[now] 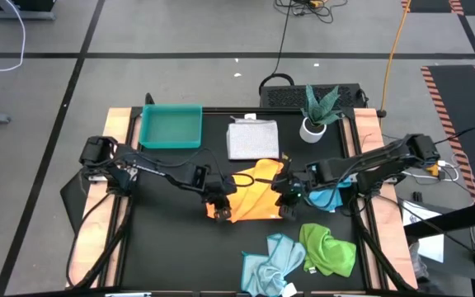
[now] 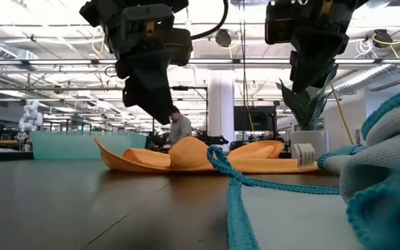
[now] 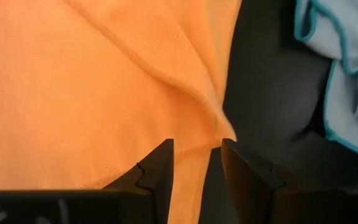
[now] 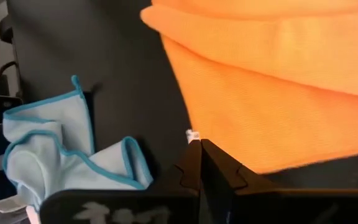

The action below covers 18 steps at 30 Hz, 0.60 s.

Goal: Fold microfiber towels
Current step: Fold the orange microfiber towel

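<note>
While our left gripper [image 3: 196, 163] hangs over the orange towel [image 1: 250, 196] with fingers partly apart and nothing between them, our right gripper [image 4: 201, 163] sits pinched together at that towel's opposite edge, holding nothing we can see. We find the orange towel rumpled mid-table between both grippers, the white towel [image 1: 252, 139] folded behind it, the green towel [image 1: 328, 249] and pale blue towel [image 1: 270, 262] bunched at the near edge. We judge it light, limp and prone to sagging, so pinch a corner or hem.
</note>
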### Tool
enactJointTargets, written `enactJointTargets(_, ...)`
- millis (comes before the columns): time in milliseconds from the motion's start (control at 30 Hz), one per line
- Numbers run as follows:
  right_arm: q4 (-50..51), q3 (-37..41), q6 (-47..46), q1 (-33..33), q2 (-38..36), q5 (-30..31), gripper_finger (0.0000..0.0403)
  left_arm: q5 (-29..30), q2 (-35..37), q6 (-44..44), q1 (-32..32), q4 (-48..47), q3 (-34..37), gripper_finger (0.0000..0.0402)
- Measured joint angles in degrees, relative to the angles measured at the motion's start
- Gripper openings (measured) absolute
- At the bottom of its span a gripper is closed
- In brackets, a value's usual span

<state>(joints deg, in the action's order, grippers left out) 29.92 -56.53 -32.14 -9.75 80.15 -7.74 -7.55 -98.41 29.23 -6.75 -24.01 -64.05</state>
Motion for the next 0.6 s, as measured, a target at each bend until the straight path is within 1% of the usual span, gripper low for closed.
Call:
enactJointTargets(100,0.45,0.0,0.21,0.01,-0.29,0.08,0.0,-0.84,-1.19,1.02,0.12,1.5,0.0,0.0138)
enactJointTargets(333,1.93,-0.03,0.36,0.01,-1.16,0.04,0.0,-7.72,-4.81,2.23,0.18,4.33,0.02,0.0139)
enactJointTargets(500,1.89,-0.04,0.32,-0.01,-1.36,-0.01,0.0,-8.55,-5.16,1.86,1.18,4.78,0.02,0.014)
enactJointTargets(600,2.06,-0.04,0.3,0.01,-1.36,-0.01,0.0,-8.57,-5.16,1.47,1.98,5.11,0.02,0.0152)
